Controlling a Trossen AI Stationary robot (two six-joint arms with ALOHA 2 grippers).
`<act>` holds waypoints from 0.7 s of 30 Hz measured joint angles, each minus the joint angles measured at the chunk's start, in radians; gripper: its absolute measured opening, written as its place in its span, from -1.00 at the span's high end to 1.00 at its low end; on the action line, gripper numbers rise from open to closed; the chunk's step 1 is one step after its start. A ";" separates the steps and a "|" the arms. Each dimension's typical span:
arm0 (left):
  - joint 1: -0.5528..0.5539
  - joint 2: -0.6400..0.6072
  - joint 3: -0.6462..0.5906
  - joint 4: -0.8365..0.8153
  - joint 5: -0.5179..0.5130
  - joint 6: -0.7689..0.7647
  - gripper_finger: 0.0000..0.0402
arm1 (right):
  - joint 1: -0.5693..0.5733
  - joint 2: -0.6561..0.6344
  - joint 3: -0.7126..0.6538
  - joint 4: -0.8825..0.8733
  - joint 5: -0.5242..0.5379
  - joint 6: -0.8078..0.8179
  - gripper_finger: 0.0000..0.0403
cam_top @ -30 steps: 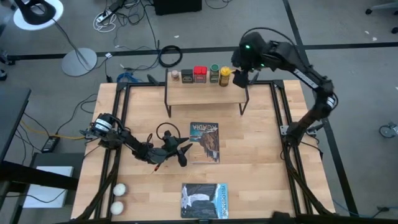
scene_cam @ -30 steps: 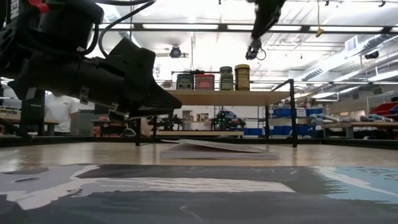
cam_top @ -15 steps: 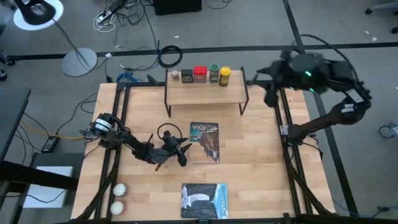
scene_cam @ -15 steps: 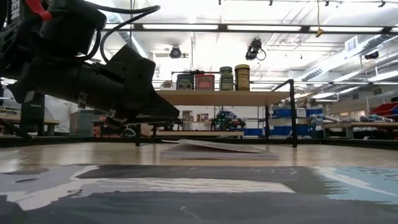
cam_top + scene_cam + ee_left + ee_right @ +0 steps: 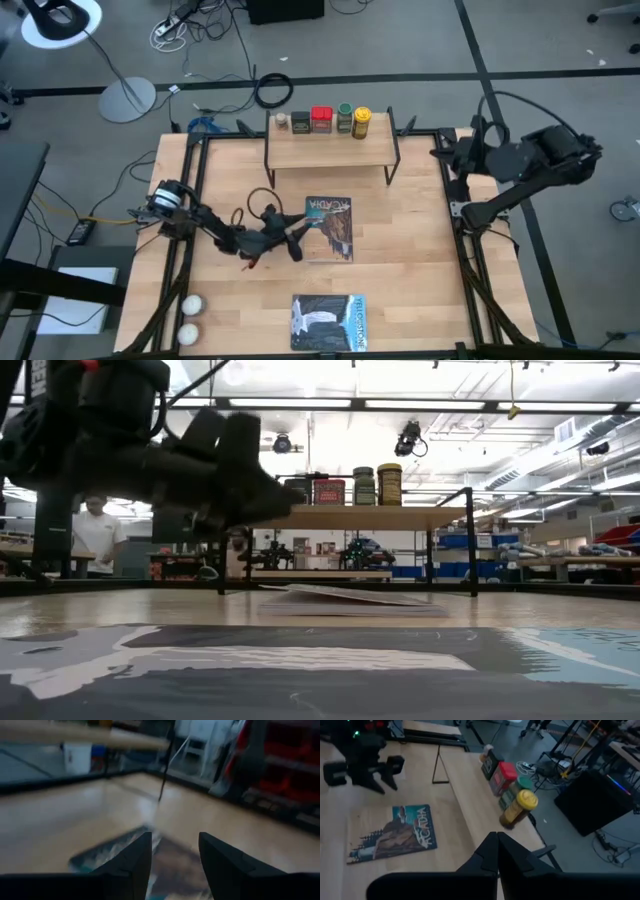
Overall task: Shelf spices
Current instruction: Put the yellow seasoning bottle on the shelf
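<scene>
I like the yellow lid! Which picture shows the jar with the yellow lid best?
The right wrist view: the yellow-lidded jar looks big there, lid and side, at the row's end on the shelf. The high view shows it small; the low view shows it far off; the left wrist view misses it.

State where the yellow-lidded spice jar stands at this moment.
In the high view the yellow-lidded spice jar stands on the light-wood shelf at the table's far edge, at the right end of the row, beside the green jar.
</scene>
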 joint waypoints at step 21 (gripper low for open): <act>0.246 -0.304 0.306 -0.538 0.379 0.203 0.47 | 0.088 -0.356 -0.830 1.057 -0.071 -0.310 1.00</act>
